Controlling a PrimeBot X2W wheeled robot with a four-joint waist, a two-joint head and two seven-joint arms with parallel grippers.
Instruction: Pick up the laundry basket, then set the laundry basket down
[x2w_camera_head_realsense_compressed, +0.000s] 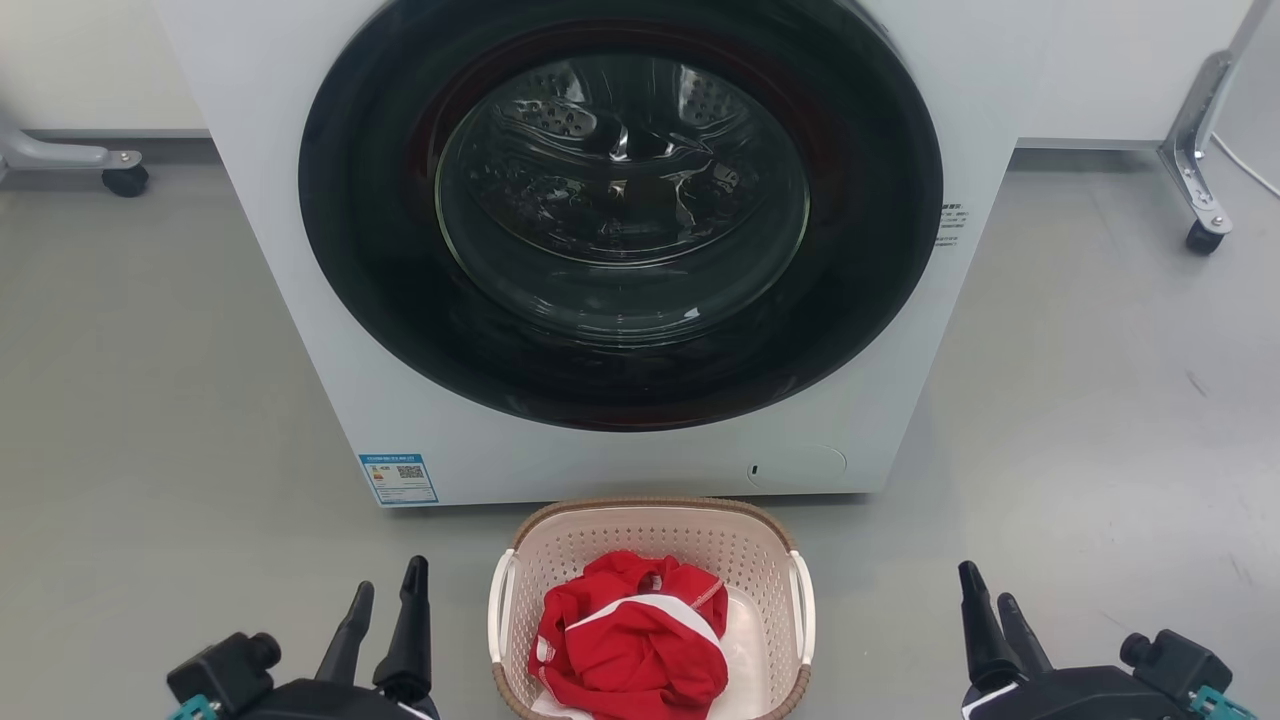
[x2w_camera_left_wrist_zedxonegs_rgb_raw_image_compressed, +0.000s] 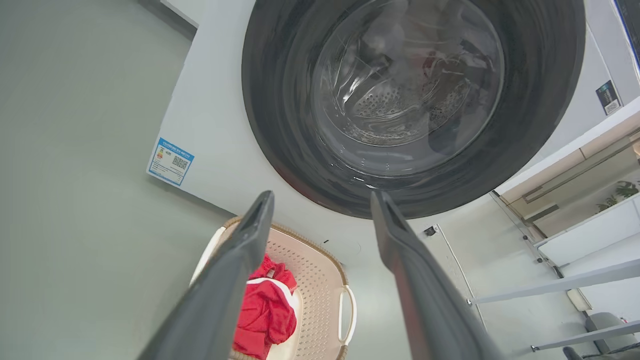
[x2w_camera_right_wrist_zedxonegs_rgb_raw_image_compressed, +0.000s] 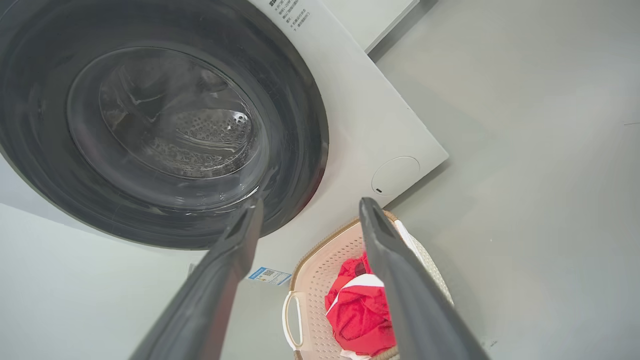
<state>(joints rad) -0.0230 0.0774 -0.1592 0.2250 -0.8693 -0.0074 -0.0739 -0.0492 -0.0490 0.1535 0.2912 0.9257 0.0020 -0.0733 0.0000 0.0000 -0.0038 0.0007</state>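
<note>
**Head view.**
- Laundry basket (x2w_camera_head_realsense_compressed: 650, 508): stands on the grey floor (x2w_camera_head_realsense_compressed: 150, 400), just in front of the front-loading washing machine (x2w_camera_head_realsense_compressed: 300, 300) and centred under its round door. It sits between the two grippers. One white side handle (x2w_camera_head_realsense_compressed: 497, 605) faces each arm, which probably suits a lift from both sides.
- Red garment (x2w_camera_head_realsense_compressed: 630, 640): crumpled, with white trim, lying inside the basket.
- Left gripper (x2w_camera_head_realsense_compressed: 390, 578): low on the robot's left, fingers parted and empty, apart from the basket's near handle.
- Right gripper (x2w_camera_head_realsense_compressed: 988, 585): low on the robot's right and also empty. Its fingers look closer together from this angle, and it too is apart from the basket.

**Left wrist view.**
- The left gripper's own fingers are spread with a clear gap and nothing between them.
- The basket lies below and beyond the tips, partly hidden behind one finger.
- A blue label (x2w_camera_left_wrist_zedxonegs_rgb_raw_image_compressed: 170, 161) marks the washing machine's lower front corner.

**Right wrist view.**
- The right gripper's own fingers are likewise spread and bare.
- The basket lies low between and past them, with a handle loop facing the camera.

**Status, judged.** The pick-up has not begun and the basket rests on the floor. Each gripper would have to go down and inward to its handle.
</note>
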